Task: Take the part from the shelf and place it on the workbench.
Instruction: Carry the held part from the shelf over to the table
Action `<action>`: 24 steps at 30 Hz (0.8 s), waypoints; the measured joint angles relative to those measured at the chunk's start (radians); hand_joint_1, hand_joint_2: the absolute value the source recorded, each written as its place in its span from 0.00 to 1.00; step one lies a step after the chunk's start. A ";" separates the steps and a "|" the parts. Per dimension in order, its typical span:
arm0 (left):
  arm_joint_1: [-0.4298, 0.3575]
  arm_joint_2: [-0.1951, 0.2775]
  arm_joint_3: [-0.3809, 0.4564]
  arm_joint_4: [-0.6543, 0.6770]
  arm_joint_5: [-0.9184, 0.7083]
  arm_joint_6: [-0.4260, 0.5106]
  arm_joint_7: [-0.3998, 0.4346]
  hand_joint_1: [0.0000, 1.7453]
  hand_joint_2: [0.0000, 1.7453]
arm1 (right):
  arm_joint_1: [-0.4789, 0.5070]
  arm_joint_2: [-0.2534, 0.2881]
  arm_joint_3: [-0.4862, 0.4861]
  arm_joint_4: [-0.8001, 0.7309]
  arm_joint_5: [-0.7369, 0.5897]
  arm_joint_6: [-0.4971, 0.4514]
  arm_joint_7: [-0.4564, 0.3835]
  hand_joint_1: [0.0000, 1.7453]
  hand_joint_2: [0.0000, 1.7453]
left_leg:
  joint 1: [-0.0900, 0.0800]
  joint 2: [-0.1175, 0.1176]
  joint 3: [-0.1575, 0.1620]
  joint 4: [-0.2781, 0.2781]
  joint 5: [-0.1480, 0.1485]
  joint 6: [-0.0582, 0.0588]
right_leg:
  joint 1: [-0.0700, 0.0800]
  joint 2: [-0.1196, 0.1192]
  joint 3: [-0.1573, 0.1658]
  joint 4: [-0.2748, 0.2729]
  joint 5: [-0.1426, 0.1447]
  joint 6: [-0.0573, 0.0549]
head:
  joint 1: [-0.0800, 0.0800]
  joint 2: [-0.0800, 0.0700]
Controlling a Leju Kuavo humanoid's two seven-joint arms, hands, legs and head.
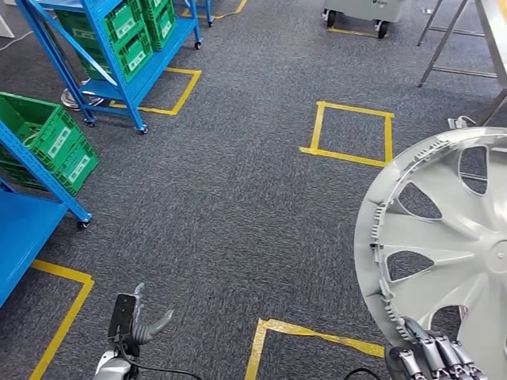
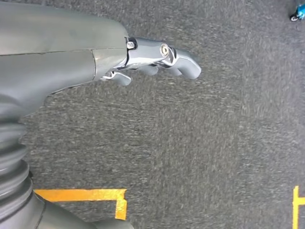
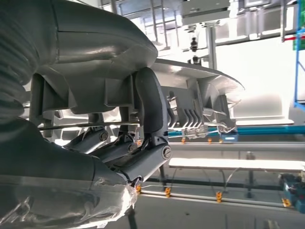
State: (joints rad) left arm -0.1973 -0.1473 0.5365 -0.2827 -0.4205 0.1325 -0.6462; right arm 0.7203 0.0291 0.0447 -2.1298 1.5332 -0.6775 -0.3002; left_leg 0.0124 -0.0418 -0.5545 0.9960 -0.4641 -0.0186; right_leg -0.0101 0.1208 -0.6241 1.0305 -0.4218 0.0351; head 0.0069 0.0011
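The part is a large silver wheel cover (image 1: pixel 442 237) with curved spokes, held flat at the lower right of the head view over the carpet. My right hand (image 1: pixel 433 355) grips its near rim, dark fingers curled over the edge. In the right wrist view the same hand (image 3: pixel 144 143) clamps the cover's ribbed rim (image 3: pixel 194 95) between thumb and fingers. My left hand (image 1: pixel 135 321) hangs low at the bottom left, holding nothing. In the left wrist view that left hand (image 2: pixel 158 57) has its fingers stretched out over the grey carpet.
Blue wheeled shelves (image 1: pixel 113 75) with green crates (image 1: pixel 51 138) stand at the upper left and left edge. Yellow tape squares (image 1: pixel 349 131) mark the grey carpet. A metal frame's legs (image 1: pixel 454 47) stand at the upper right, and a wheeled cart (image 1: pixel 359 16) at the top.
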 joint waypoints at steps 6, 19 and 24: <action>0.005 -0.002 0.008 0.000 0.006 -0.012 0.000 0.00 1.00 | 0.000 0.009 -0.003 -0.004 0.000 0.000 0.047 1.00 1.00 | -0.001 0.055 0.005 -0.005 0.001 0.021 | -0.001 -0.111 -0.125 0.269 -0.132 0.023 | 0.012 0.000; 0.004 0.025 0.050 0.000 0.037 -0.045 -0.011 0.00 1.00 | -0.121 -0.012 0.080 0.042 0.000 0.000 0.272 1.00 1.00 | -0.006 0.059 -0.039 0.123 -0.095 -0.027 | 0.000 -0.116 0.015 0.003 -0.012 -0.028 | 0.007 0.000; 0.012 0.023 0.058 0.001 0.036 -0.039 -0.009 0.00 1.00 | -0.131 -0.033 0.105 0.045 0.000 0.000 0.300 1.00 1.00 | -0.006 0.042 -0.104 0.223 -0.077 -0.018 | 0.002 -0.073 0.015 0.004 -0.011 -0.031 | 0.004 0.000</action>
State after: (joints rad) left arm -0.1850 -0.1244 0.5942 -0.2819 -0.3846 0.0937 -0.6556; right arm 0.5893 -0.0034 0.1498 -2.0844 1.5335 -0.6776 -0.0007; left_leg 0.0063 0.0002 -0.6584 1.2190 -0.5412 -0.0365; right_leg -0.0083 0.0479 -0.6094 1.0340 -0.4324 0.0036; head 0.0112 0.0011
